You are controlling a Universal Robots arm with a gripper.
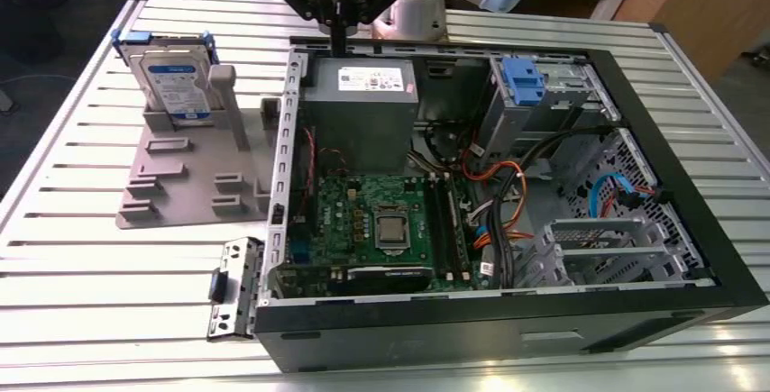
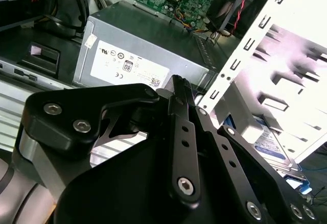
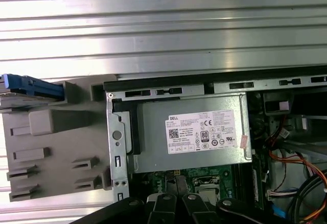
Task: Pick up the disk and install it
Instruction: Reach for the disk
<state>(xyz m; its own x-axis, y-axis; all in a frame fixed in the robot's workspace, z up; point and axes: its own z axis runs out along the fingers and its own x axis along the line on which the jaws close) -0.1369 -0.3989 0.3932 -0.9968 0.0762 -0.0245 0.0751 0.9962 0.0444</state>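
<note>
The disk [image 1: 177,81], a silver drive with a blue-and-white label and blue rails, stands upright in a grey plastic holder [image 1: 193,180] on the table, on the exterior view's left of the open computer case [image 1: 673,185]. Its blue rail edge [image 3: 30,86] shows in the first wrist view, and its label [image 2: 271,146] in the second wrist view. My gripper [image 1: 341,48] hangs above the case's back edge, over the grey power-supply box [image 1: 361,104]. Its black fingers [image 2: 180,83] are shut together with nothing between them, well apart from the disk.
The case lies open with a green motherboard [image 1: 373,221], cables, and a grey metal cage with a blue tab [image 1: 524,77] inside. A loose metal bracket [image 1: 234,288] lies on the slatted table [image 1: 72,257] beside the case's front corner.
</note>
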